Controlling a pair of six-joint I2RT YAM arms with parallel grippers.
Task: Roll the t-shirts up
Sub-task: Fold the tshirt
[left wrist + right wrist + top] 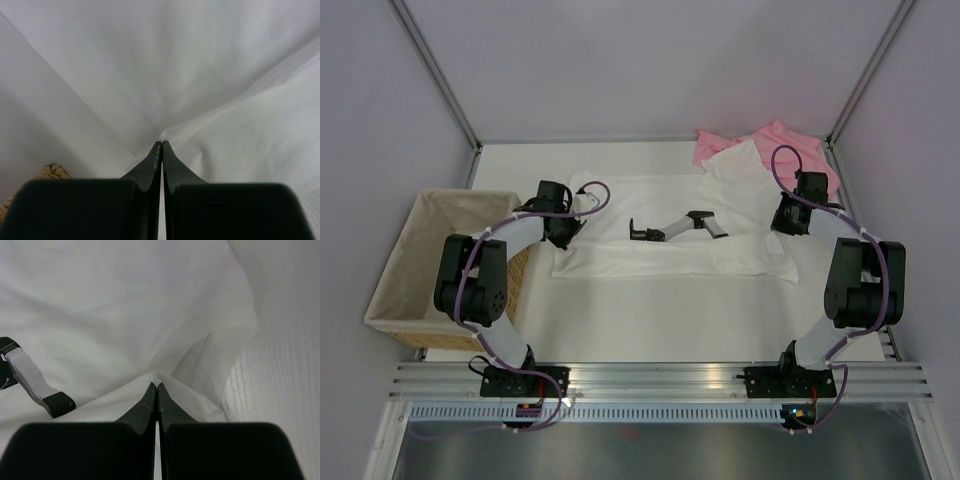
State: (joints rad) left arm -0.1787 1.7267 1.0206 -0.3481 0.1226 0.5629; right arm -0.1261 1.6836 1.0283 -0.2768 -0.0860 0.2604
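Note:
The white t-shirt point(670, 255) lies spread sideways across the middle of the table, its lower edge folded over. My left gripper point(563, 232) is at its left end, shut on a pinch of the white cloth point(210, 135). My right gripper point(787, 222) is at its right end, shut on a fold of the white cloth point(125, 390) near the sleeve. The pink t-shirt point(770, 145) lies crumpled at the back right corner, partly under the white one.
A black and grey tool point(672, 226) lies on the middle of the white t-shirt; it also shows in the right wrist view point(35, 382). A lined wicker basket point(420, 262) stands at the left of the table. Walls and frame posts enclose the table.

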